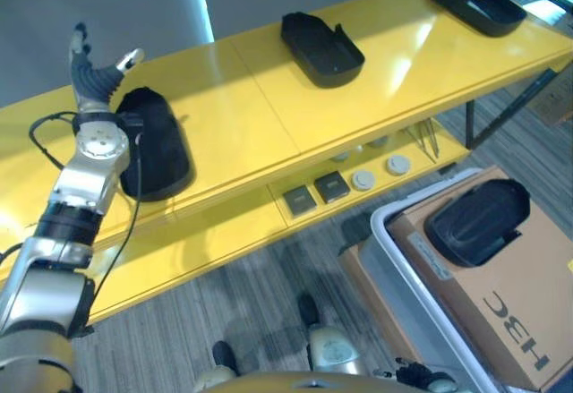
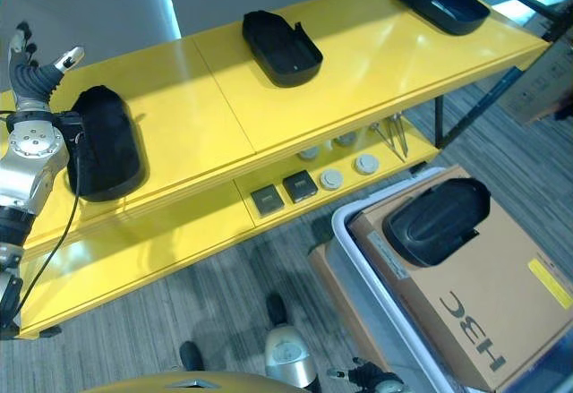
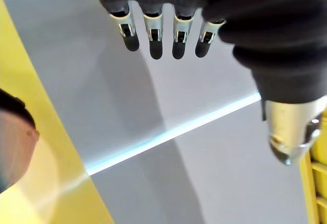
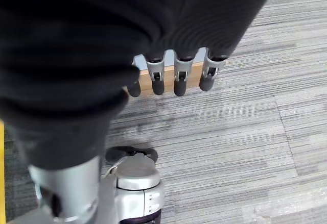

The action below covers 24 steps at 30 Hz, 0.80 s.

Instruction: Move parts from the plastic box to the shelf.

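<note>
Three black parts [image 1: 157,147] lie spaced along the shelf [image 1: 260,106]; one waits on the box [image 1: 403,259] beside it. The left hand [image 1: 94,75] hovers above the nearest part, fingers spread, empty; the right hand [image 4: 173,76] hangs relaxed, fingers straight.

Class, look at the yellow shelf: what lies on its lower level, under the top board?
On the lower level of the yellow shelf lie two dark square parts, round grey discs and thin metal tools. Anything further back is hidden by the top board.
</note>
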### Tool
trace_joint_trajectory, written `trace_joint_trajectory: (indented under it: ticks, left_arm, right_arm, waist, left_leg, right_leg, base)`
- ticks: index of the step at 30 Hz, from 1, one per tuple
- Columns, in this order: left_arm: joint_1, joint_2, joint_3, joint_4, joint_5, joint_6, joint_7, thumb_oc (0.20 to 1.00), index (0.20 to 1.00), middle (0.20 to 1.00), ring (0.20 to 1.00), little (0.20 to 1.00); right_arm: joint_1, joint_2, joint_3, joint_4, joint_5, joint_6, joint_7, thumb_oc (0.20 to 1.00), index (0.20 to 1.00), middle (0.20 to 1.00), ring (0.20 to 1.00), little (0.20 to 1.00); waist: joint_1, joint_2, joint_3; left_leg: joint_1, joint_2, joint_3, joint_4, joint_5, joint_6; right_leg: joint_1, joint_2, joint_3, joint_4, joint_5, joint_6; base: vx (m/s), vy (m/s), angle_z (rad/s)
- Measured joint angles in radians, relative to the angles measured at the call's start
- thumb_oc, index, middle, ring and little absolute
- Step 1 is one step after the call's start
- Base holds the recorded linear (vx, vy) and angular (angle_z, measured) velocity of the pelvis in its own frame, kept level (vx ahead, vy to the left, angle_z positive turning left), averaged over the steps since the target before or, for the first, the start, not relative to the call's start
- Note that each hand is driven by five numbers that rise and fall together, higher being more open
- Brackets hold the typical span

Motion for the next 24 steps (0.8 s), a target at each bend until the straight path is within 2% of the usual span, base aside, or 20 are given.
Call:
trace_joint_trajectory:
  ticks: [3,4,6,7,11,12,13,14,19,24]
  left_arm:
    - [0.156,-0.007,0.046,-0.191,0.013,0.000,-0.075,1.000,1.000,1.000,1.000,1.000]
    - [0.250,-0.042,0.062,-0.282,-0.006,-0.002,-0.132,1.000,1.000,1.000,1.000,1.000]
    - [0.291,-0.071,0.060,-0.326,-0.028,0.000,-0.162,1.000,1.000,1.000,1.000,1.000]
    - [0.387,-0.151,0.043,-0.410,-0.065,-0.001,-0.218,1.000,1.000,1.000,1.000,1.000]
    - [0.531,-0.248,-0.039,-0.415,-0.065,-0.001,-0.289,1.000,1.000,1.000,1.000,1.000]
    - [0.562,-0.271,-0.049,-0.415,-0.066,-0.004,-0.306,0.724,0.724,0.724,0.724,0.724]
    - [0.576,-0.284,-0.059,-0.415,-0.066,-0.017,-0.320,0.504,0.504,0.504,0.504,0.504]
    - [0.577,-0.287,-0.065,-0.416,-0.076,-0.029,-0.325,0.200,0.200,0.200,0.200,0.200]
    - [0.645,-0.300,-0.121,-0.414,-0.187,-0.065,-0.404,0.200,0.200,0.200,0.200,0.200]
    - [0.653,-0.279,-0.134,-0.410,-0.202,-0.089,-0.401,0.200,0.200,0.200,0.200,0.200]
  right_arm:
    - [0.001,0.027,-0.015,-0.005,0.000,0.012,-0.006,1.000,1.000,1.000,1.000,1.000]
    - [0.012,0.044,-0.039,-0.009,0.000,0.013,-0.010,1.000,1.000,1.000,1.000,1.000]
    - [0.024,0.049,-0.044,-0.017,0.000,0.012,-0.015,1.000,1.000,1.000,1.000,1.000]
    - [0.040,0.059,-0.052,-0.020,0.000,0.012,-0.029,1.000,1.000,1.000,1.000,1.000]
    - [0.040,0.075,-0.056,0.000,0.000,0.010,-0.042,1.000,1.000,1.000,1.000,1.000]
    - [0.041,0.078,-0.056,0.002,0.000,0.010,-0.045,1.000,1.000,1.000,1.000,1.000]
    - [0.043,0.079,-0.056,0.006,0.000,0.010,-0.045,1.000,1.000,1.000,1.000,1.000]
    - [0.043,0.079,-0.056,0.010,0.001,0.009,-0.047,1.000,1.000,1.000,1.000,1.000]
    - [0.044,0.078,-0.060,0.037,0.005,0.005,-0.075,1.000,1.000,1.000,1.000,1.000]
    - [0.050,0.078,-0.060,0.048,0.015,-0.011,-0.076,1.000,1.000,1.000,1.000,1.000]
  waist:
    - [0.020,0.000,0.000]
    - [0.032,0.002,-0.001]
    - [0.041,0.003,-0.002]
    - [0.053,0.004,-0.003]
    - [0.070,0.005,-0.003]
    - [0.071,0.006,-0.004]
    - [0.073,0.007,-0.004]
    - [0.078,0.008,-0.005]
    - [0.096,0.024,-0.015]
    - [0.098,0.028,-0.017]
  left_leg:
    - [0.001,-0.001,-0.005,0.000,-0.002,-0.001]
    - [0.002,-0.002,-0.009,0.000,-0.002,-0.001]
    - [0.000,-0.003,-0.013,0.003,-0.002,-0.001]
    - [-0.007,-0.007,-0.024,0.006,-0.001,0.000]
    - [-0.010,-0.009,-0.026,0.005,-0.002,0.004]
    - [-0.010,-0.009,-0.027,0.003,-0.002,0.005]
    - [-0.011,-0.008,-0.027,0.000,-0.002,0.005]
    - [-0.011,-0.007,-0.028,0.000,-0.001,0.005]
    - [-0.012,-0.008,-0.039,0.000,0.000,0.008]
    - [-0.010,-0.008,-0.053,0.005,0.002,0.010]
  right_leg:
    - [0.003,-0.002,-0.004,0.000,-0.003,0.001]
    - [0.006,-0.004,-0.006,0.000,-0.003,0.001]
    - [0.006,-0.005,-0.010,0.000,-0.004,0.002]
    - [0.006,-0.010,-0.020,0.000,-0.005,0.004]
    - [0.006,-0.013,-0.024,0.000,-0.011,0.012]
    - [0.005,-0.013,-0.024,-0.001,-0.011,0.011]
    - [0.006,-0.013,-0.024,-0.001,-0.011,0.011]
    - [0.006,-0.013,-0.025,-0.001,-0.011,0.011]
    - [0.011,-0.014,-0.035,-0.004,-0.012,0.012]
    - [0.022,-0.016,-0.050,-0.005,-0.016,0.011]
  base:
    - [0.02,0.010,0.04]
    - [0.01,0.015,0.07]
    - [0.01,0.011,0.11]
    - [0.00,0.008,0.15]
    - [0.00,0.001,0.03]
    - [0.00,0.000,0.00]
    - [-0.01,0.023,0.03]
    - [0.00,0.021,0.03]
    - [0.01,0.011,0.04]
    - [0.01,0.019,0.09]
